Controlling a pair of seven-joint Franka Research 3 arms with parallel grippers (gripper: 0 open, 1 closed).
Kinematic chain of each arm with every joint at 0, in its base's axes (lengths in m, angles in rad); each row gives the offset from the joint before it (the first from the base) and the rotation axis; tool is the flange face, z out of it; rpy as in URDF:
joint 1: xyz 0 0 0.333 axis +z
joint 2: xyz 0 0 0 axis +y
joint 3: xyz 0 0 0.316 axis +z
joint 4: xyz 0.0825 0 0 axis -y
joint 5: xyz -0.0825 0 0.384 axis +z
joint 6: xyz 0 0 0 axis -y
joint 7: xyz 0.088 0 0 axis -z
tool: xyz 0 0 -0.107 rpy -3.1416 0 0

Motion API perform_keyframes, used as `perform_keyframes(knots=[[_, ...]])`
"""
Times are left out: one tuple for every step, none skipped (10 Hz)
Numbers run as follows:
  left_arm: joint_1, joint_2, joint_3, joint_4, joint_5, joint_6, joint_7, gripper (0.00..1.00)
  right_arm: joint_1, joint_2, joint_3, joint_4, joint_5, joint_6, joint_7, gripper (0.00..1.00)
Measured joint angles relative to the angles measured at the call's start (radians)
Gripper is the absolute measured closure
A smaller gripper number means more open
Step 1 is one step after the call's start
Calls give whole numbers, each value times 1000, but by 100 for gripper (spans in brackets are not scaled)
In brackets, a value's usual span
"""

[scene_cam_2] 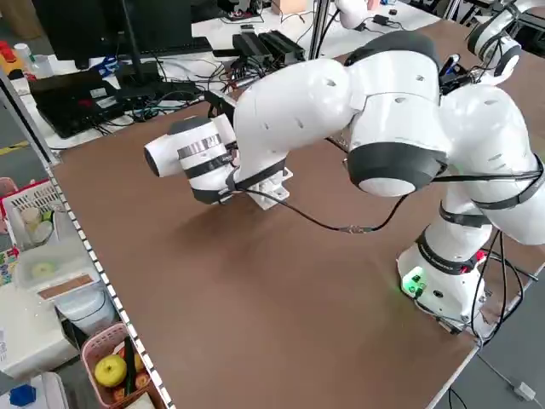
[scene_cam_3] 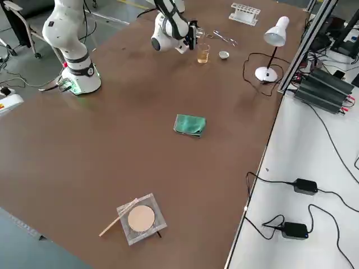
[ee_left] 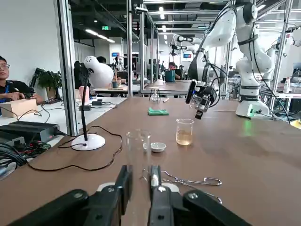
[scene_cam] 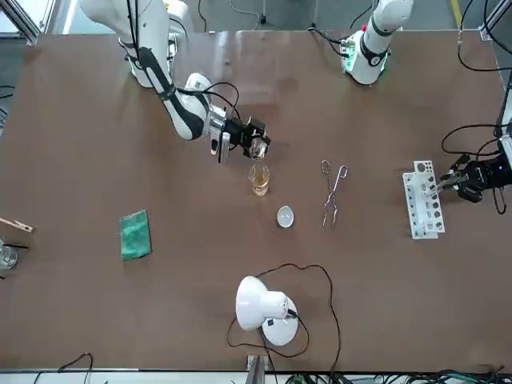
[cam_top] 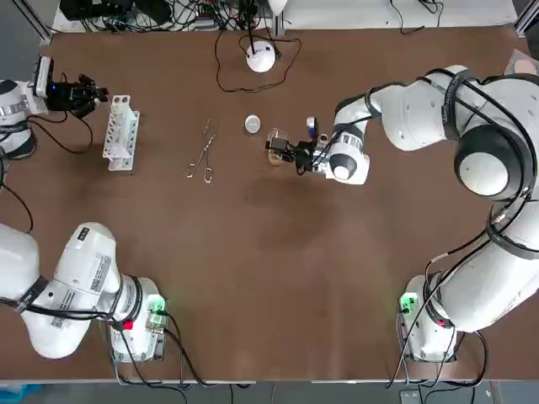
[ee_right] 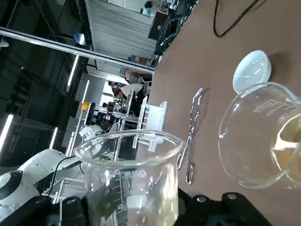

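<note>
Top view: the right gripper [cam_top: 285, 151] hung over the middle of the table. The left gripper [cam_top: 93, 93] sat at the far left, just beside the white rack [cam_top: 120, 133]. The tongs [cam_top: 202, 153] lay between the rack and the right gripper.

Front view: the right gripper's fingers were clamped on a small glass [scene_cam: 257, 147], which was tilted just above the beaker [scene_cam: 258, 180] of amber liquid. A white dish [scene_cam: 285, 215] lay near the beaker on its near side.

Left wrist view: the left fingers [ee_left: 123, 188] gripped an upright test tube [ee_left: 138, 153].

Right wrist view: the small glass [ee_right: 131, 179] rose between the fingers, near the beaker's [ee_right: 263, 136] rim.
</note>
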Motion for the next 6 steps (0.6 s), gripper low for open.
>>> perform_keyframes(knots=[[0,6,3,-1,2,0,7,79,0,0,0,6,2,8,10,59],[0,17,5,-1,6,3,14,79,0,0,0,11,4,11,16,59],[0,30,6,0,19,6,21,79,0,0,0,15,5,13,29,59],[0,47,7,3,27,12,24,79,0,0,0,18,5,14,38,59],[0,67,7,8,31,19,31,79,0,0,0,22,6,16,43,59],[0,82,7,16,36,21,42,79,0,0,0,28,6,27,51,59]])
